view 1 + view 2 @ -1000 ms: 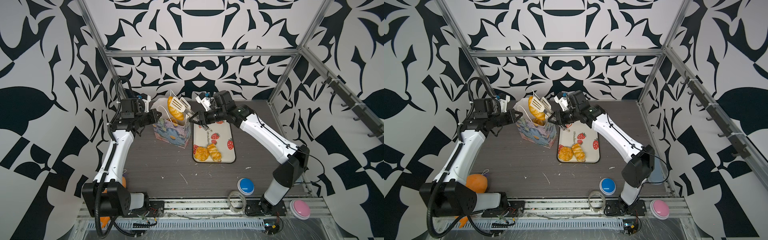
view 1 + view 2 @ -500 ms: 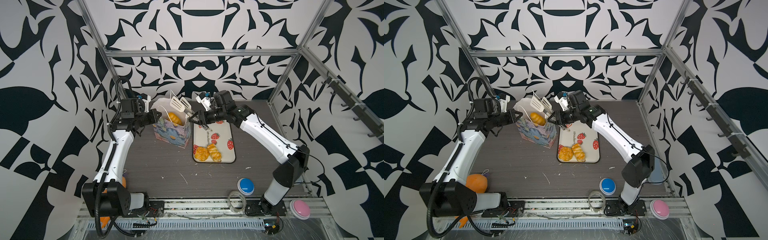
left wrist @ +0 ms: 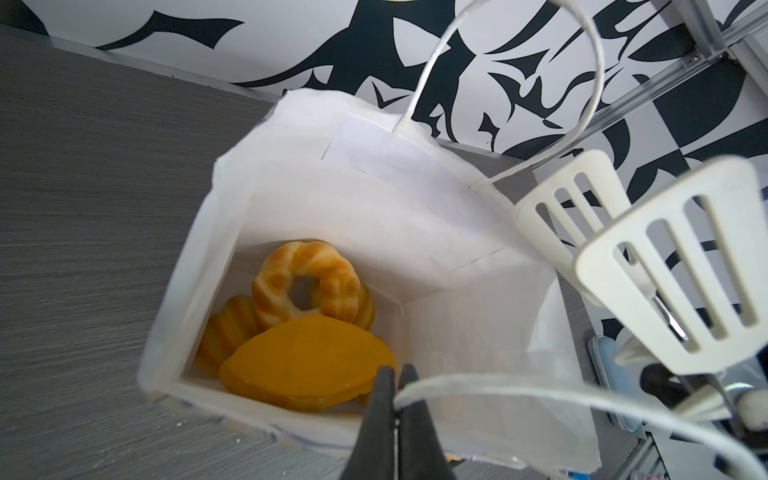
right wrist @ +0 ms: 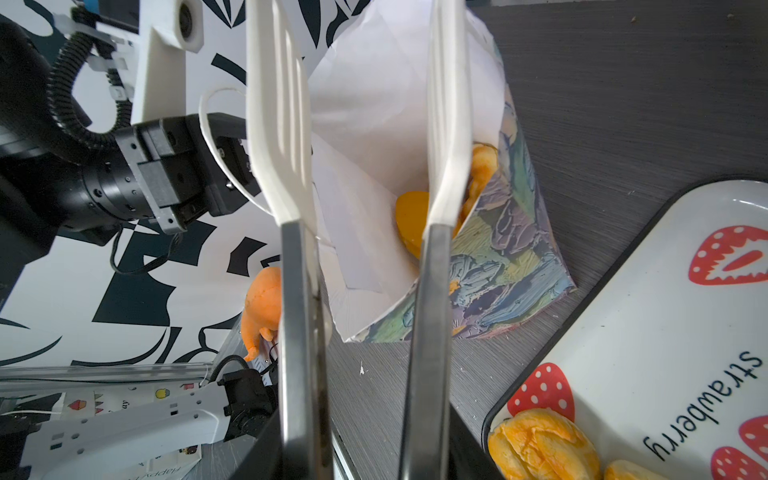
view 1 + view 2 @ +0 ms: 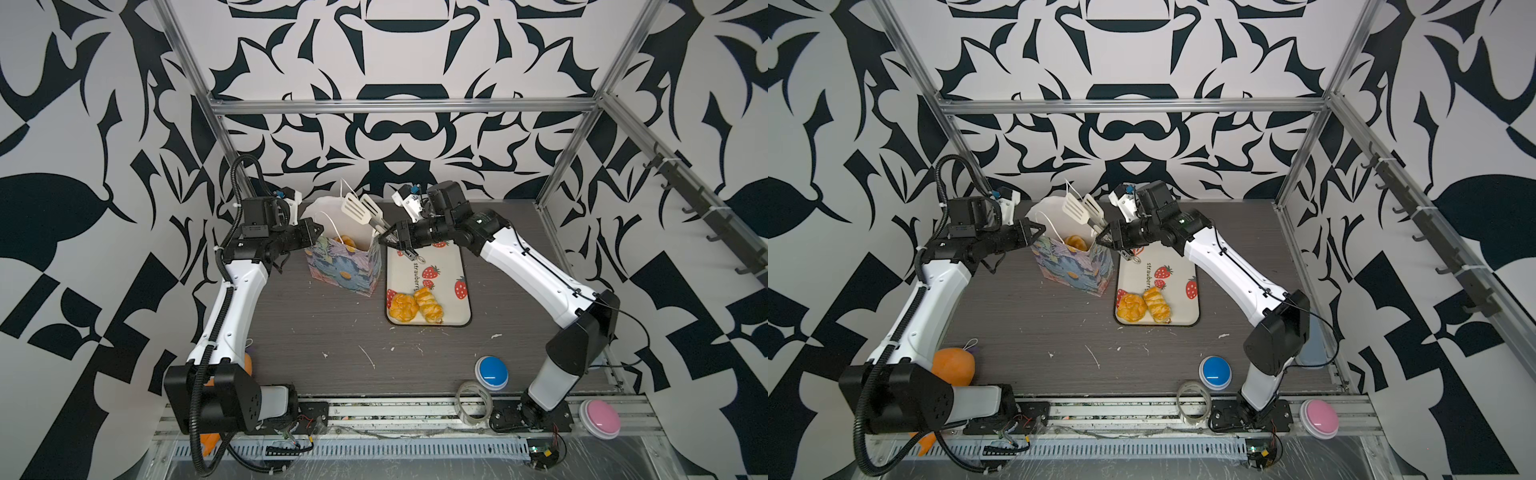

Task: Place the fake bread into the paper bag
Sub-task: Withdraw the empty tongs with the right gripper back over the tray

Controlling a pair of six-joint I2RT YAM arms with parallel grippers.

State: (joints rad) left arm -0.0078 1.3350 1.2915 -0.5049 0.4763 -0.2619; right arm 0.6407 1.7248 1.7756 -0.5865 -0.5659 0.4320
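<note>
The flowered paper bag (image 5: 340,270) (image 5: 1073,270) stands upright and open at the back of the table. My left gripper (image 5: 318,230) (image 3: 397,374) is shut on its near cord handle (image 3: 519,384). Inside lie a ring-shaped bread (image 3: 307,282), a striped loaf (image 3: 228,328) and a smooth orange piece (image 3: 303,365). My right gripper (image 5: 392,241) (image 4: 361,457), part open, holds white slotted tongs (image 5: 359,208) (image 4: 282,124). Their blades stand apart and empty over the bag's mouth. Two more fake breads (image 5: 403,307) (image 5: 430,307) lie on the strawberry tray (image 5: 449,257).
The tray sits right beside the bag. A blue button (image 5: 491,371), a tape roll (image 5: 473,401) and a pink button (image 5: 600,417) line the front right edge. An orange plush toy (image 5: 953,365) lies by the left arm's base.
The tongs held a bread over the bag a second ago. It has dropped inside, and the blades are now spread and empty. The left arm has kept still.
</note>
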